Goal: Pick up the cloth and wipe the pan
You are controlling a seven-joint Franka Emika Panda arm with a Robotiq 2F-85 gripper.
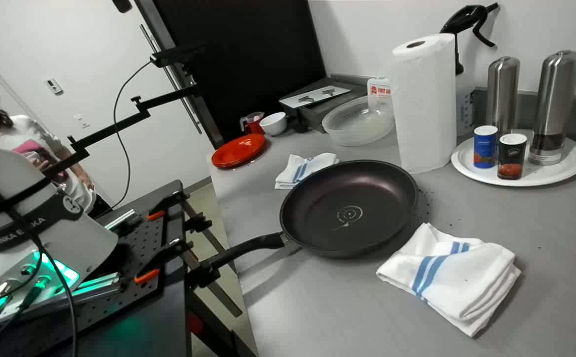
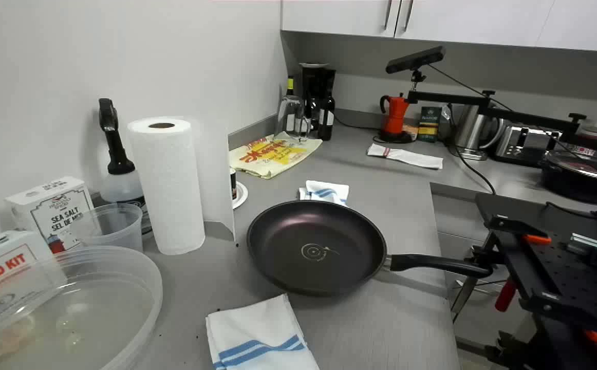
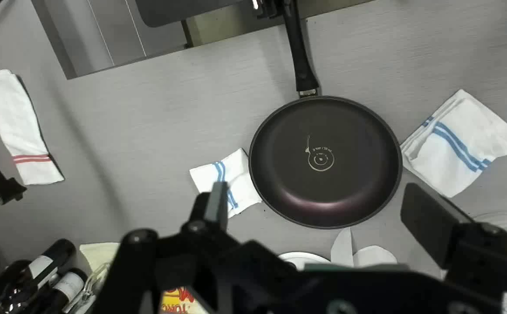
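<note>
Pick-up step, it seems: no cloth in hand yet.
In the wrist view, the black two-fingered gripper (image 3: 314, 196) is spread wide, holding nothing. A folded white, blue-striped fabric cloth (image 3: 460, 141) lies at three o'clock from the round dark metal frying pan (image 3: 325, 162); a second blue-striped white cloth (image 3: 241, 181) sits near nine. Next likely calls for lowering over one and pinching a fold; which is meant is unclear.
</note>
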